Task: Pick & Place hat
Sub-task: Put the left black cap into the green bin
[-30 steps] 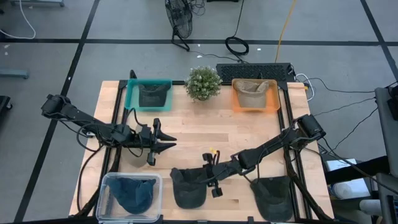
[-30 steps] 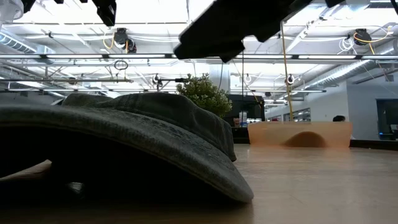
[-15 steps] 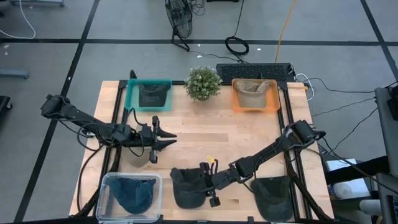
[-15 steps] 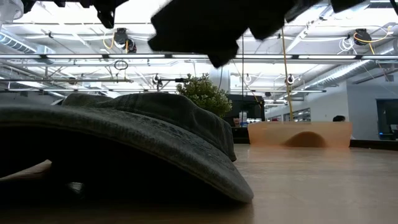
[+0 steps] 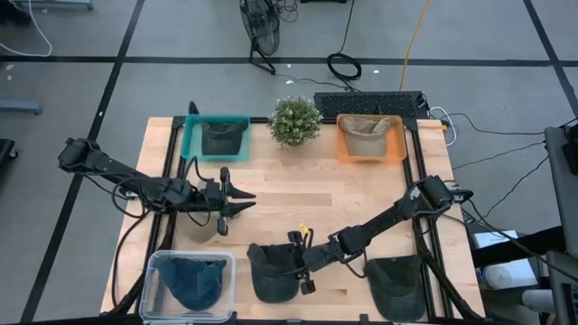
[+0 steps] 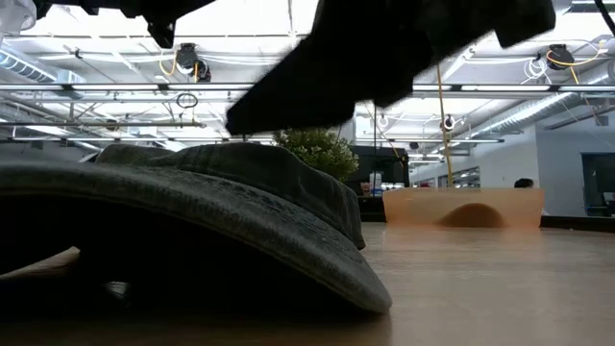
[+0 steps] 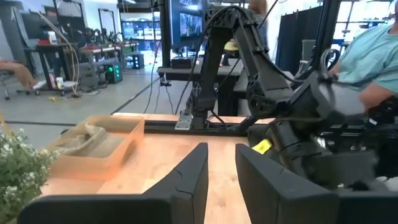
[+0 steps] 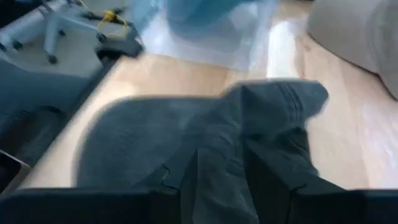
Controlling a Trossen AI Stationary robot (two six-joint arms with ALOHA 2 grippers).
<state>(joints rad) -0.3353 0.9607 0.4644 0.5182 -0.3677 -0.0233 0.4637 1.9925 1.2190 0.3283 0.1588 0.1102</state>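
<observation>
The right end effector [image 5: 298,262] hangs over the dark hat [image 5: 271,271] that lies at the middle of the tabletop's front edge. Its two fingers [image 8: 273,186] stand apart, one on each side of a raised fold of the hat's cloth, and whether they touch the cloth cannot be told. The right arm [image 5: 388,217] reaches to it from the tabletop's right edge. A second dark hat [image 5: 396,284] lies flat at the front right corner, just beside the arm. A clear bin [image 5: 155,271] at the front left corner holds a blue hat [image 5: 194,282].

The left end effector [image 5: 237,200] hovers above the bare wood [image 5: 343,185] left of centre, its fingers spread and holding nothing. At the back edge stand a teal bin [image 5: 191,135] with a dark hat in it, a small potted plant [image 5: 294,120], and an orange bin [image 5: 397,144] with a tan hat [image 5: 368,133] in it.
</observation>
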